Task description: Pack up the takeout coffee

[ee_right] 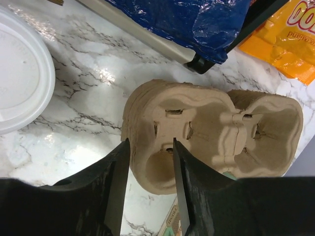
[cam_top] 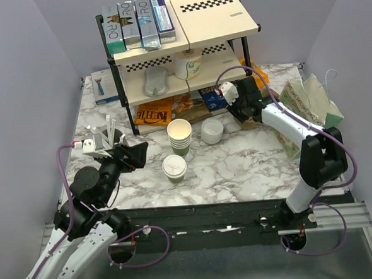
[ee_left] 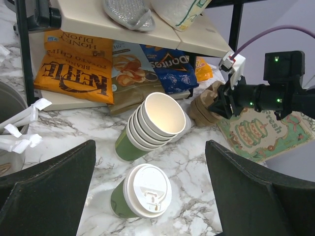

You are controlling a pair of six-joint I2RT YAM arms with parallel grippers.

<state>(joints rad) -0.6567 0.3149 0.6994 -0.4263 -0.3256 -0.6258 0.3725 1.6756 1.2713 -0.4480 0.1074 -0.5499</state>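
Note:
The takeout coffee [cam_top: 174,167], a greenish paper cup with a white lid [ee_left: 146,191], stands on the marble table [cam_top: 250,164] in front of a stack of lidless cups [cam_top: 180,136]. My left gripper [ee_left: 150,152] hovers open off to the left of it, well clear of it. At the back right, my right gripper [ee_right: 150,142] is partly open at one end of the brown cardboard cup carrier [ee_right: 216,128]. One finger is just outside its outer wall and the other sits inside a cup well.
A three-tier shelf rack [cam_top: 187,48] stands at the back, with chip bags [cam_top: 154,112] on its bottom shelf. A white lid stack [cam_top: 212,130] sits next to the cup stack. A printed paper bag [cam_top: 307,107] stands at the right. A holder of white stirrers [cam_top: 103,135] is at the left.

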